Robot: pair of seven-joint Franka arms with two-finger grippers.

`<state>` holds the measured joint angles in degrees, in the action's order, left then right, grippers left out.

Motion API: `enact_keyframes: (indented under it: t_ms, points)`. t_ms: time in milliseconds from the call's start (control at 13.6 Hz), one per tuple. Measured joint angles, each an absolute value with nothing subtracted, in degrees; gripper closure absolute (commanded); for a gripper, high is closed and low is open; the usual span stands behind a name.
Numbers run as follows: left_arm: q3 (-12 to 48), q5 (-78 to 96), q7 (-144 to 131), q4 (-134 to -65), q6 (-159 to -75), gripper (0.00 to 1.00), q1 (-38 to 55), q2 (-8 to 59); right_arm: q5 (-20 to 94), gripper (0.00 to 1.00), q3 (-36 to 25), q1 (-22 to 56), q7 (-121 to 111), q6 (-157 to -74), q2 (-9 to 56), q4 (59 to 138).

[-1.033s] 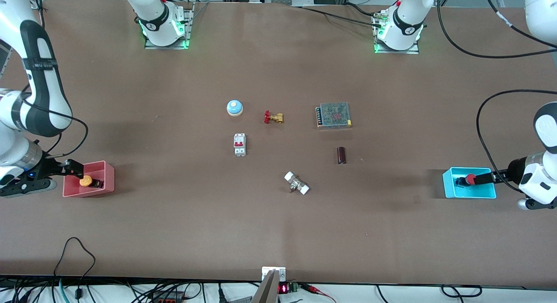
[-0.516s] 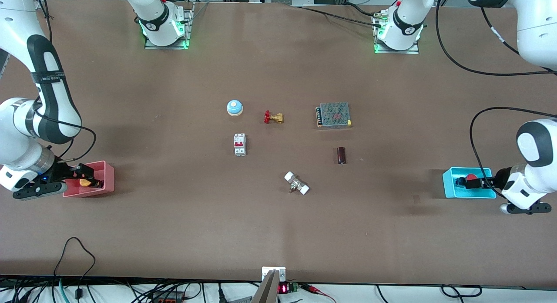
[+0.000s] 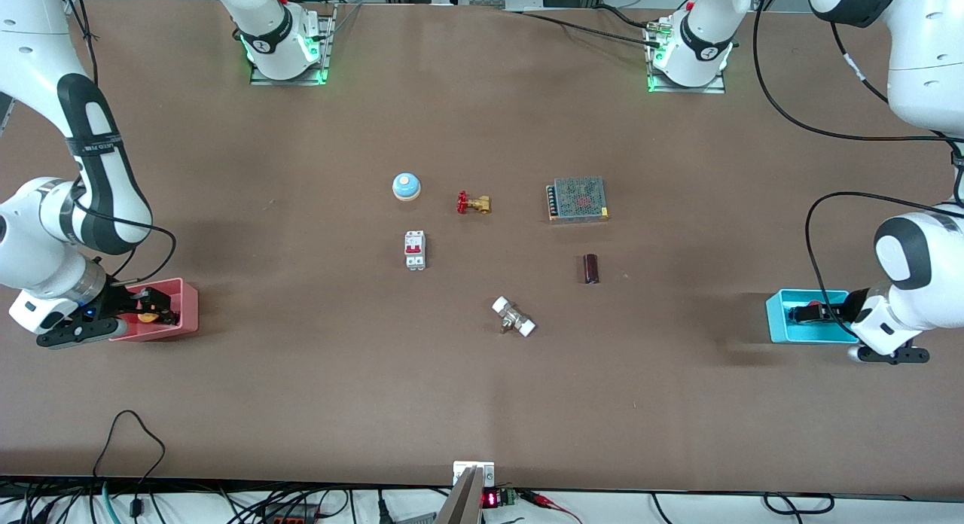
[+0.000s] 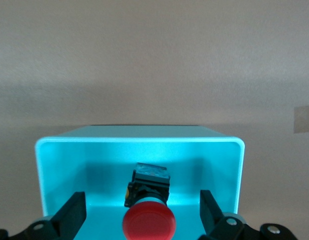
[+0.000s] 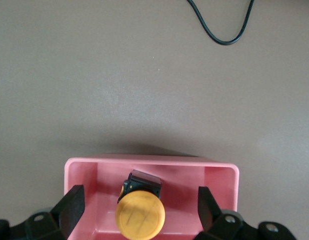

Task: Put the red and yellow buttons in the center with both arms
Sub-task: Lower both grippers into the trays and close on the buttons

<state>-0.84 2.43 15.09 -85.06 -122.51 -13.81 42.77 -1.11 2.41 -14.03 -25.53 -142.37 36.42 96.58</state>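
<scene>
The yellow button [image 3: 150, 316] lies in a pink bin [image 3: 187, 307] at the right arm's end of the table. My right gripper [image 3: 144, 310] is open above that bin, still coming down over the yellow cap [image 5: 140, 215] and not touching it. The red button [image 3: 814, 306] lies in a cyan bin [image 3: 777, 313] at the left arm's end. My left gripper [image 3: 819, 314] is open above that bin, still coming down over the red cap [image 4: 148, 224].
Around the table's middle lie a blue dome bell [image 3: 406, 186], a brass valve with a red handle [image 3: 474, 203], a grey power supply [image 3: 578, 199], a white circuit breaker [image 3: 415, 250], a dark cylinder [image 3: 591, 269] and a metal fitting with white ends [image 3: 514, 317].
Both arms have swung in and lowered their open grippers toward the bins, the fingers still above the buttons. The buttons and bins have not moved.
</scene>
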Motion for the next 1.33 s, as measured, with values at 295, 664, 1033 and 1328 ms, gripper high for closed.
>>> enact_keyframes:
  t_ms: [295,664,1033,1328]
  points:
    - [-0.57,2.43,15.26,-86.37,-122.51,0.0,-13.66,42.78,-1.1,0.0,2.41,-14.07,-27.3,-142.65,37.45,96.69]
    - [-0.57,2.43,16.06,-86.62,-122.51,0.35,-13.66,42.77,-1.09,0.2,2.36,-14.28,-28.37,-142.88,38.02,96.71]
    - [-0.58,2.43,16.28,-86.8,-122.51,0.65,-13.66,42.77,-1.08,0.5,2.33,-14.38,-30.09,-142.89,38.04,96.74]
    - [-0.58,2.43,16.41,-86.78,-122.62,0.67,-13.66,42.63,-1.07,0.65,2.32,-14.41,-31.63,-142.9,38.15,96.8]
